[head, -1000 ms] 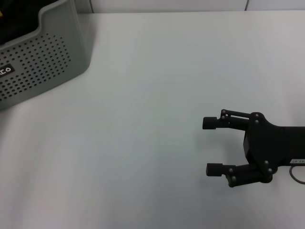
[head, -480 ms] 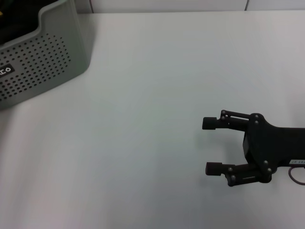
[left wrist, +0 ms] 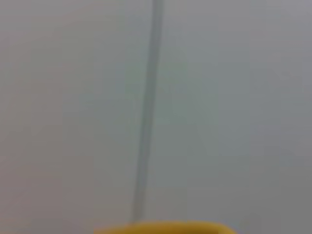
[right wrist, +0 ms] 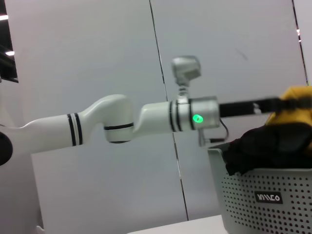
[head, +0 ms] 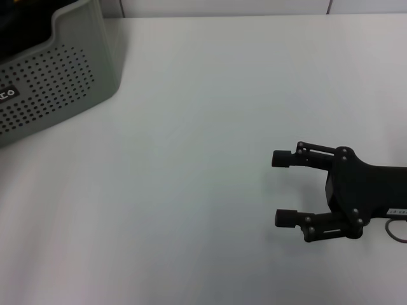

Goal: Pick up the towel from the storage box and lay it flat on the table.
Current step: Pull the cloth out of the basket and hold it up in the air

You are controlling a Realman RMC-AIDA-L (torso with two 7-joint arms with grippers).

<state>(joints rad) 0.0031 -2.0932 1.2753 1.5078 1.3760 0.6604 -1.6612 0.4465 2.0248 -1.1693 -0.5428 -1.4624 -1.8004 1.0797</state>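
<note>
The storage box (head: pixel 57 82) stands at the table's far left corner, and its inside looks dark in the head view. In the right wrist view the box (right wrist: pixel 265 200) holds the towel (right wrist: pixel 292 114), bunched above the rim with yellow-orange on top and dark cloth below. My left gripper (right wrist: pixel 273 104) reaches in over the box and is shut on the towel's raised top. A yellow strip of towel (left wrist: pixel 161 228) shows in the left wrist view. My right gripper (head: pixel 276 188) is open and empty, low over the table (head: pixel 203 127) at the right.
A white wall with a vertical seam (right wrist: pixel 165 97) stands behind the table. The left arm (right wrist: pixel 112 122) stretches across above the box. A thin cable loop (head: pixel 397 232) hangs by the right wrist.
The right gripper has shifted slightly farther from me. A small yellow spot at the box's far left edge in the head view is gone.
</note>
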